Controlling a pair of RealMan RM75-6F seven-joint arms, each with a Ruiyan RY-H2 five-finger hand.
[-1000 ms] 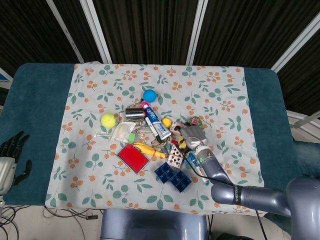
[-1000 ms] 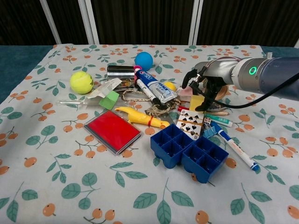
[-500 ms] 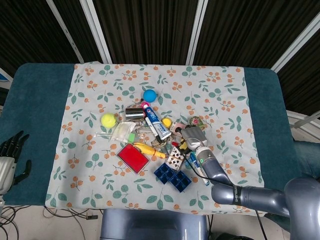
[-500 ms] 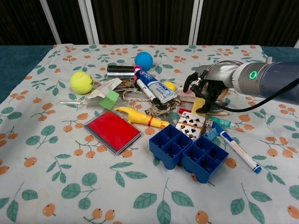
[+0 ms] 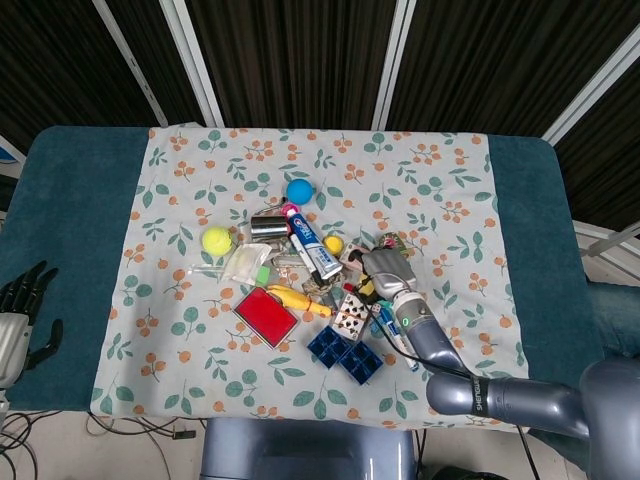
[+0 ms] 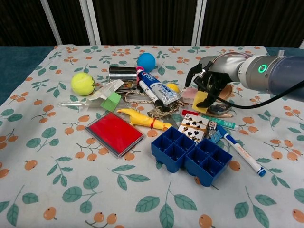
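Observation:
My right hand (image 6: 213,76) hovers over the right side of a pile of small things and pinches a small yellow block (image 6: 200,100), tilted just above the cloth. In the head view the same right hand (image 5: 388,272) sits right of the pile's middle. Below it lie playing cards (image 6: 192,129), a blue compartment tray (image 6: 192,154) and a white marker (image 6: 240,152). My left hand (image 5: 20,310) hangs over the table's left end, fingers apart, holding nothing.
On the floral cloth (image 6: 57,180) lie a red flat box (image 6: 114,133), a yellow toy (image 6: 142,118), a toothpaste tube (image 6: 159,90), a metal can (image 6: 122,73), a tennis ball (image 6: 83,83), a blue ball (image 6: 146,61) and a green block (image 6: 113,100).
My right hand dipped toward the pile, then rose slightly with the yellow block between its fingers. The cards shifted a little. The left hand stayed still.

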